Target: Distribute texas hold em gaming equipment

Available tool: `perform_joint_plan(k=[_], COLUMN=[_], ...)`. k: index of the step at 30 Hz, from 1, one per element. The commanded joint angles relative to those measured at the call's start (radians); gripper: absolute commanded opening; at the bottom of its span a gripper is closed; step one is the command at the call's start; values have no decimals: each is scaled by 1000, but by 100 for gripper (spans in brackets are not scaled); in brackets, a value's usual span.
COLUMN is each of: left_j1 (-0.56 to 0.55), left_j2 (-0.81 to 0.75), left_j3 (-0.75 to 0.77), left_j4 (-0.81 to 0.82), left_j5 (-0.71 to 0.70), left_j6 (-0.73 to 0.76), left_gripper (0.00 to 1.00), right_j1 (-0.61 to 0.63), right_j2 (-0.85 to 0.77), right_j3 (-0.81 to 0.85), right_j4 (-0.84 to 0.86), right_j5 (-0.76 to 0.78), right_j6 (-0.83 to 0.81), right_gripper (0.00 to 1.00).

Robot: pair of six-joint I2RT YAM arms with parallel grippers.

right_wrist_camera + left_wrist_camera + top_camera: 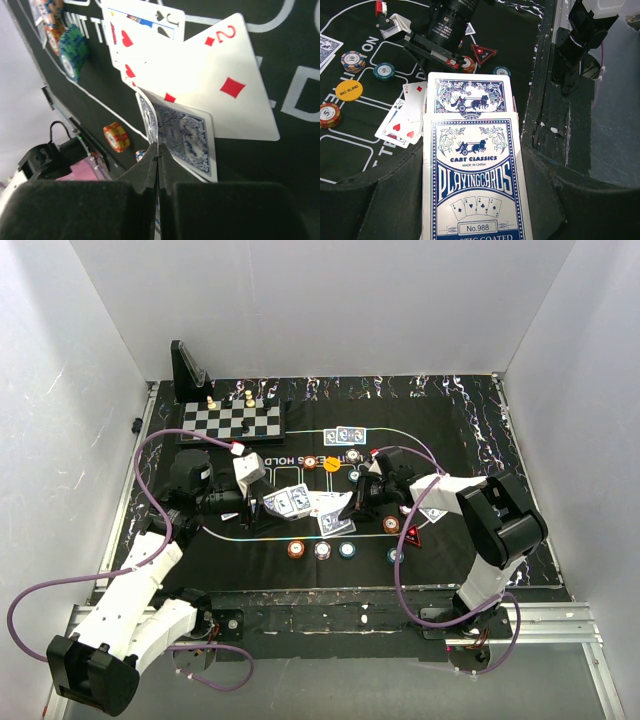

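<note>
The right gripper (158,156) was clenched, its two fingers pressed flat together on the edge of a blue-backed card (186,135). That card stood tilted over a loose fan of face-up cards lying on the black mat (480,440). A two of diamonds (227,80) lay just beside it, with a jack (157,22) beyond, partly covered. Further out in the right wrist view, a stack of teal chips (72,47) sat near the mat's white line, and a short stack of orange chips (116,137) lay apart, nearer the gripper.

The left gripper (472,150) was grasping a blue-and-white card box (475,190), one finger on each long side. A second blue-backed card (470,95) showed past the far end of the box. Around it on the mat lay a red triangular marker (483,52), a yellow disc (348,90) reading BIG BLIND, and two teal chips (384,71).

From above, the two grippers faced each other near the middle of the mat, with the box and the fanned cards between them. A row of three chips (322,549) lay toward the near edge. A pair of face-down cards (345,434) lay toward the far edge. A chessboard (232,421) with a few pieces sat at the far left corner.
</note>
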Motion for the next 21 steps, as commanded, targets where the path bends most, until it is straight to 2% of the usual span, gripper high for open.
perform_joint_plan(k=[1,5,10,14,17,21], left_j1=[7,5,5,7,5,7], left_j2=[-14,-14,-18,-21,-18,-15], left_j3=[16,22,22,22,28,28], left_j4=[-20,-30,-30,-30,-30,-28], left_j5=[38,38,39,41,44,45], left_j6=[28,34,36,33,34,36], left_gripper=[27,26,27,26,27,27], right_j1=[21,49,65,73,88,150], right_j2=[17,2,-93,-179,-211,-238], right_j3=[40,98,150,228,328,475], right_j4=[-23,-191,-317,-452,-563,-620], right_j5=[96,217,322,418,445,433], right_j6=[-69,-124,-149,-167,-193,-215], right_gripper=[8,29,48,72,74,75])
